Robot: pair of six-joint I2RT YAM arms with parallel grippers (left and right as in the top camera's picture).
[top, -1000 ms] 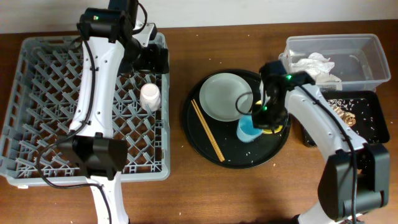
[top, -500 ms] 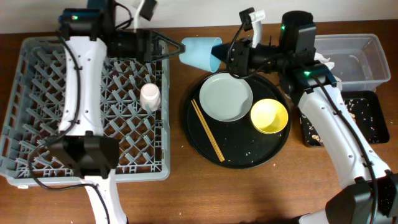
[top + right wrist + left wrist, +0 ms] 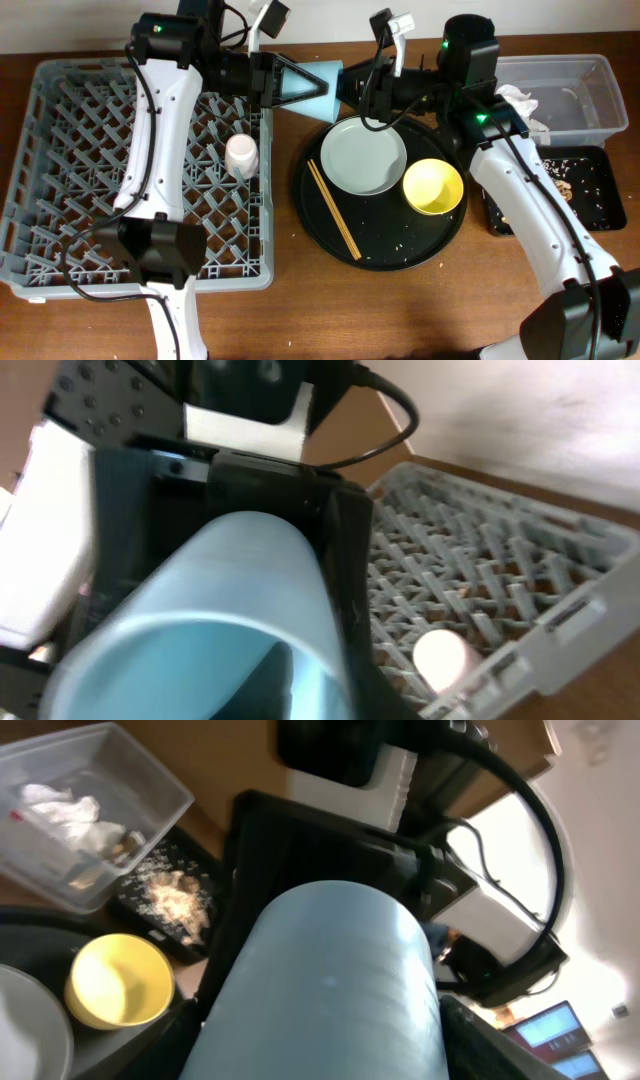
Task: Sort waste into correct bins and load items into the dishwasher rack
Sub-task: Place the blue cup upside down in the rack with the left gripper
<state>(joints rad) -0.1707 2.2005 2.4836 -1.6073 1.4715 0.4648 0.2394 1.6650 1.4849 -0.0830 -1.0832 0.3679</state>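
releasing the light-blue cup (image 3: 318, 90) midair, right end effector (image 3: 346, 88) faces left end effector (image 3: 288, 82), seemingly clamped.

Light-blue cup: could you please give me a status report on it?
Right gripper releasing light-blue cup, held in the air beside the rack. Left gripper flanks it, grip unconfirmed. Path to rack unobstructed.
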